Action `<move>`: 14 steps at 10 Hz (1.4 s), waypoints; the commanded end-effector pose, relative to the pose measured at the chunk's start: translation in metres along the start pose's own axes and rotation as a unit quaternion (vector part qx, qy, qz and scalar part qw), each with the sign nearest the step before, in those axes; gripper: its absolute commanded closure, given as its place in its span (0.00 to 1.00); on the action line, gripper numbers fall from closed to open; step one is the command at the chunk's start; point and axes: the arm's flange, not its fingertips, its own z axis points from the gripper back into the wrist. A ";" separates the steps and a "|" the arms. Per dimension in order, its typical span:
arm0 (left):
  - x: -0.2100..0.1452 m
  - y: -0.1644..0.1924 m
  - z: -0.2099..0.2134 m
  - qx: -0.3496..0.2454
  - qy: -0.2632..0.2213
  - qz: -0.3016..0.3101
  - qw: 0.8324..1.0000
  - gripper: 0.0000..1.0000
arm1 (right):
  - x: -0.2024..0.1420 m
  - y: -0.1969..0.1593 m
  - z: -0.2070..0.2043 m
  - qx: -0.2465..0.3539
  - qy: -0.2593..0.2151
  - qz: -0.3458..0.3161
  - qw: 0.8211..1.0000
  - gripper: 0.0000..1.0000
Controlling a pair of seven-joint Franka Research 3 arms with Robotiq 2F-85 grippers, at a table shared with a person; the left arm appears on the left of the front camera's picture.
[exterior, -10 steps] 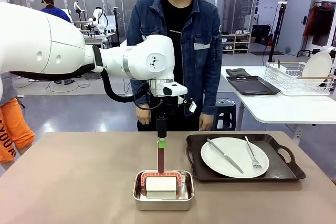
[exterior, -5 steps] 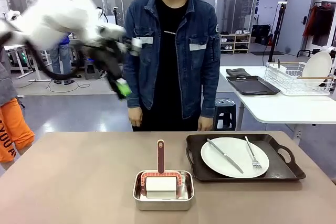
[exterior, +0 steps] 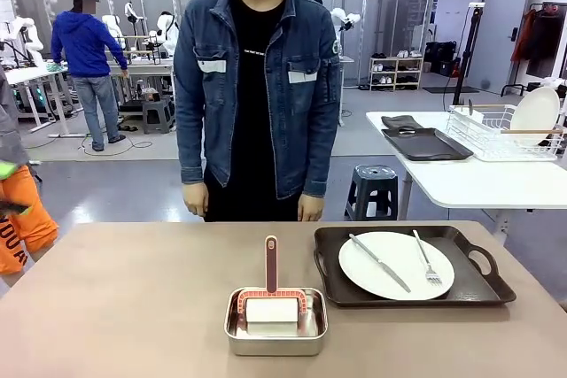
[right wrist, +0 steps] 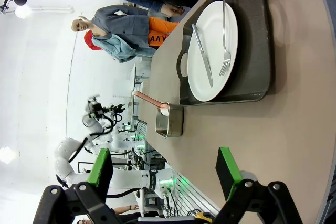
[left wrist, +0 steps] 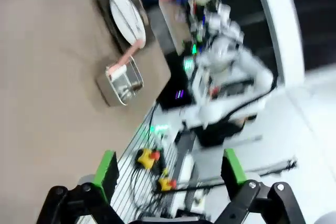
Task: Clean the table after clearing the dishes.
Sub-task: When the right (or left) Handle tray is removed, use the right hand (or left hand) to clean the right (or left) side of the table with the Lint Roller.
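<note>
left gripper (left wrist: pixel 169 167) and right gripper (right wrist: pixel 163 166) gape empty; we judge the right tray (exterior: pixel 474 288) of dishes (exterior: pixel 403 258) needs lifting away next.

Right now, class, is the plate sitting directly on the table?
No, the plate sits on the tray, beside the pan.

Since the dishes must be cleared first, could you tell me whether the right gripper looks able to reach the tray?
Probably yes: the right gripper is open, looking across bare table at the tray with its plate. Nothing lies between them, and the person's hands hang clear of the tray.
</note>
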 end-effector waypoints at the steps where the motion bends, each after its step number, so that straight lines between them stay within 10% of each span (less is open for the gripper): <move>1: -0.027 0.013 0.018 -0.004 -0.200 0.020 0.980 0.00 | -0.001 0.003 0.001 0.001 -0.002 -0.001 1.000 0.00; 5: -0.036 0.029 0.038 0.090 -0.248 0.027 0.964 0.00 | -0.001 0.003 0.001 0.001 -0.002 -0.001 1.000 0.00; 14: -0.049 0.040 0.057 0.061 -0.253 0.039 0.965 0.00 | -0.001 0.003 0.001 0.001 -0.002 -0.001 1.000 0.00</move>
